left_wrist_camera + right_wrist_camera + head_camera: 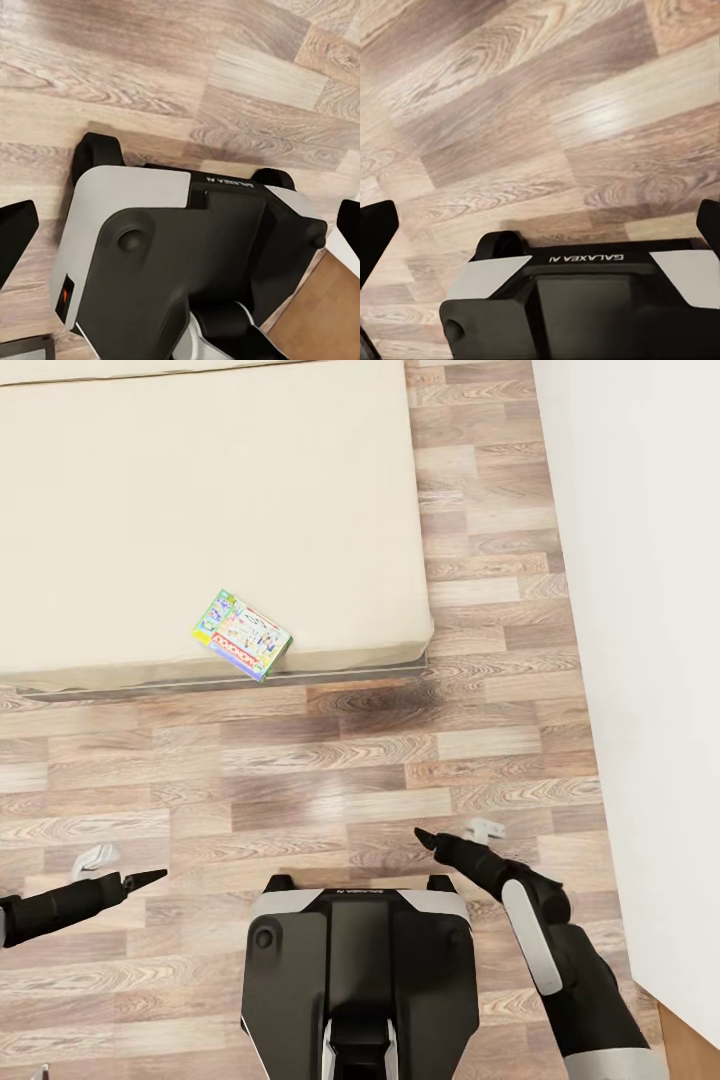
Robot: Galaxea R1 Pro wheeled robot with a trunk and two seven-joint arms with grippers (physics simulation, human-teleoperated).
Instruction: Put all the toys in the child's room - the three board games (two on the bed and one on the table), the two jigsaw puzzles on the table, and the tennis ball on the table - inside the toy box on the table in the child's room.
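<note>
One thin flat board game box (243, 634), pale with red logo and green edging, lies at the near edge of the low cream-beige bed (150, 510), close to the corner, turned slightly askew. Count: one game box in view; the task names two on the bed.

Base (355, 970) faces the bed across wood-plank floor (330, 760), white wall (640, 610) to its right. Judgement: robot is approaching; the box is not yet within reach.

Left gripper (118, 868) and right gripper (462, 832) hang low, one either side of the base, tucked, likely for travel. Both wrist views show dark fingers at opposite frame edges with only floor and base between: both claws spread wide, empty. Two grippers, nothing held.
</note>
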